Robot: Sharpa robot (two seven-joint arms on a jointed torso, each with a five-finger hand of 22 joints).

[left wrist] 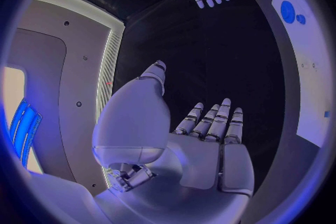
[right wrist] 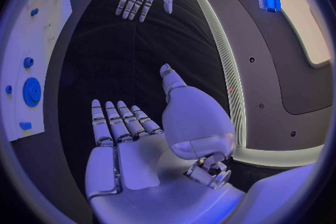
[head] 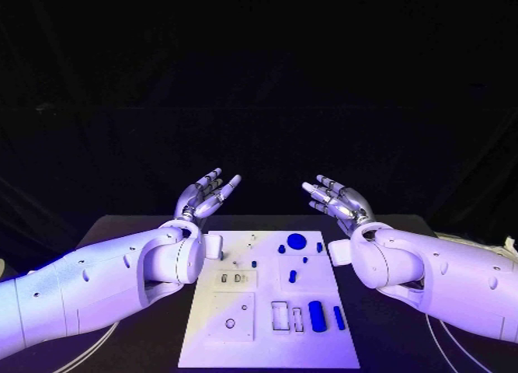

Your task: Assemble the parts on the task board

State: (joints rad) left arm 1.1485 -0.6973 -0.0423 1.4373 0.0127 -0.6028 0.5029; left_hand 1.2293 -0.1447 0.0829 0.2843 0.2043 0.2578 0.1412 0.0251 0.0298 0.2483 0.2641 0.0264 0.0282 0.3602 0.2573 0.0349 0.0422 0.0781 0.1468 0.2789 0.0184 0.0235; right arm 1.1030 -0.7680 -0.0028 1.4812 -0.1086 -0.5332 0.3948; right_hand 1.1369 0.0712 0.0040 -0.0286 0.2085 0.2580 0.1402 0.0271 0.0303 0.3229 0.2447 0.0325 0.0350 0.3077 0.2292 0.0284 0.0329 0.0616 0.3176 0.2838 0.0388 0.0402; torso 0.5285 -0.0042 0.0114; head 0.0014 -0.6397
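1. While both arms hang raised over the far end of the counter point(head: 124, 225), the task board point(head: 270, 299) lies flat in the middle of it, between the two forearms and nearer the robot than either hand.
2. The left hand point(head: 205, 196) is held palm-inward beyond the board's far left corner, its fingers point(left wrist: 210, 120) straight and apart, with nothing in them.
3. The right hand point(head: 337, 202) mirrors it beyond the board's far right corner, fingers point(right wrist: 115, 123) likewise spread and holding nothing; neither hand touches the board.
4. On the board, a round blue disc point(head: 297, 241) sits near the far edge, with small blue parts beside it; a long blue bar point(head: 316, 315) and a thinner blue strip point(head: 338, 317) lie near the right edge at the near end, next to rectangular slots point(head: 280, 315).
5. Judging by looks, the parts are small, rigid plastic pieces: light, hard and probably smooth, so they could slip or skate across the board if nudged from one side.
6. The bar is best pinched across its narrow width at mid-length, thumb opposite a finger. The disc would want a grip on opposite points of its rim.
7. No part appears picked up yet, so assembly seems to be at its start.
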